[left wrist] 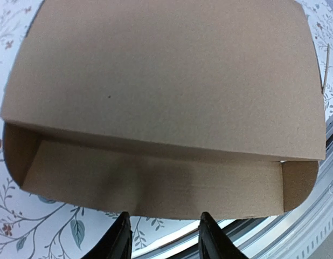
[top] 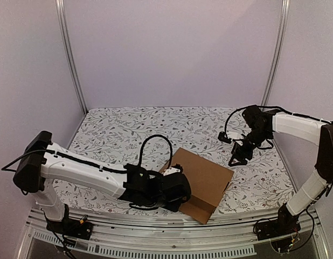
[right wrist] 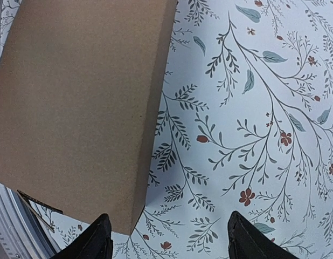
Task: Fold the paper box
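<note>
The paper box (top: 205, 181) is plain brown cardboard, lying as a shallow closed mailer near the table's front edge. In the left wrist view its lid (left wrist: 166, 75) fills the frame, and the front flap (left wrist: 155, 181) hangs below the lid edge. My left gripper (left wrist: 164, 229) is open just short of that flap's lower edge, holding nothing; from above it (top: 184, 195) sits against the box's near left side. My right gripper (top: 235, 159) hovers off the box's right corner. It (right wrist: 170, 232) is open over the cloth, its left finger (right wrist: 102, 234) beside the box corner (right wrist: 129, 216).
A floral tablecloth (top: 129, 129) covers the table. A metal rail (top: 155, 224) runs along the front edge right by the box. Pale walls with upright metal posts (top: 72, 59) enclose the back and sides.
</note>
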